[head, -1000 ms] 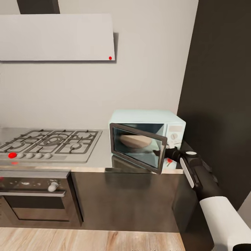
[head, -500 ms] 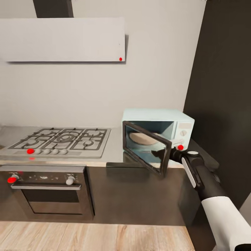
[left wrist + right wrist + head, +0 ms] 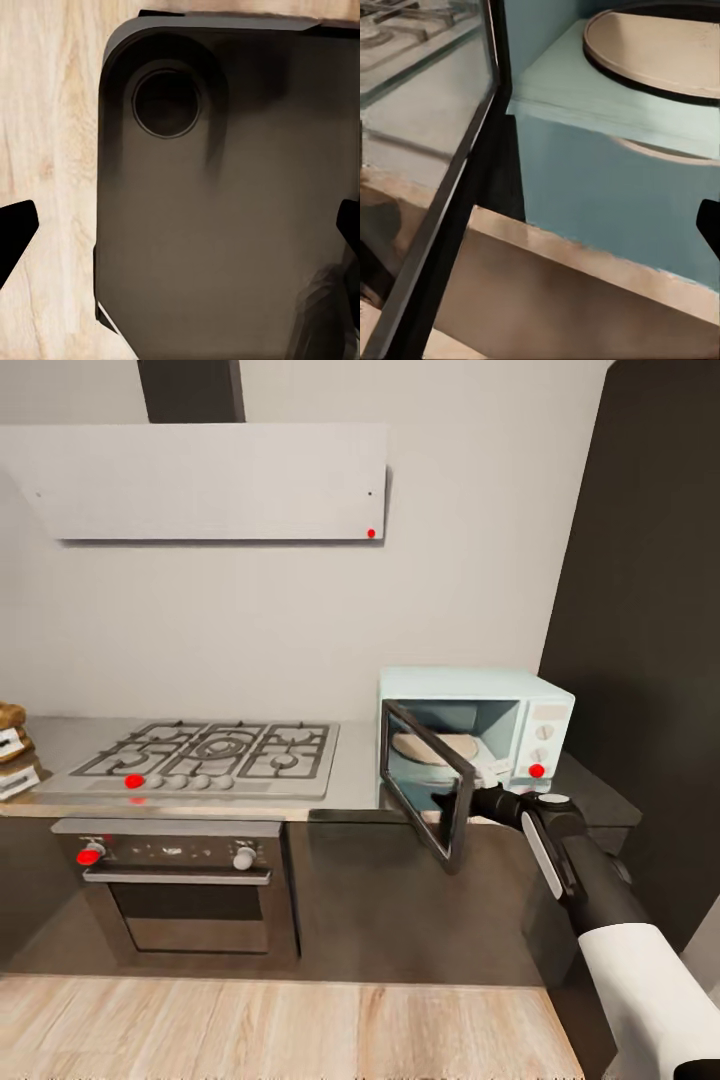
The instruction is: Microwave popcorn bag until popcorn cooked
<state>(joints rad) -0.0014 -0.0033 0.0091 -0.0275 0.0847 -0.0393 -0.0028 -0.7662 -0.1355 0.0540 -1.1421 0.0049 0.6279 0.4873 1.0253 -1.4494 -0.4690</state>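
**Operator:** Which step are you on?

**Me:** Opening the microwave point(image 3: 478, 735). My right end effector point(image 3: 462, 801), right of centre in the head view, sits at the free edge of the door point(image 3: 428, 792). I cannot tell whether its fingers are spread or pinching the door. My left end effector point(image 3: 180, 232) hangs over the dark robot base point(image 3: 225, 202) and wood floor point(image 3: 52, 150), fingers spread.

**Operator:** And the popcorn bag?

**Me:** Probably the tan thing point(image 3: 12, 716) at the far left edge on the tabletop point(image 3: 350, 790), well apart from the microwave. It's cut off, so that's a judgement.

**Operator:** What comes next?

**Me:** Swing the door wider, let go, then travel left for the bag.

**Operator:** Room to move?

**Me:** The door juts past the tabletop's front edge. The dark wall point(image 3: 650, 610) crowds my right arm. The turntable point(image 3: 660, 49) inside is bare, and the stove point(image 3: 215, 752) lies between.
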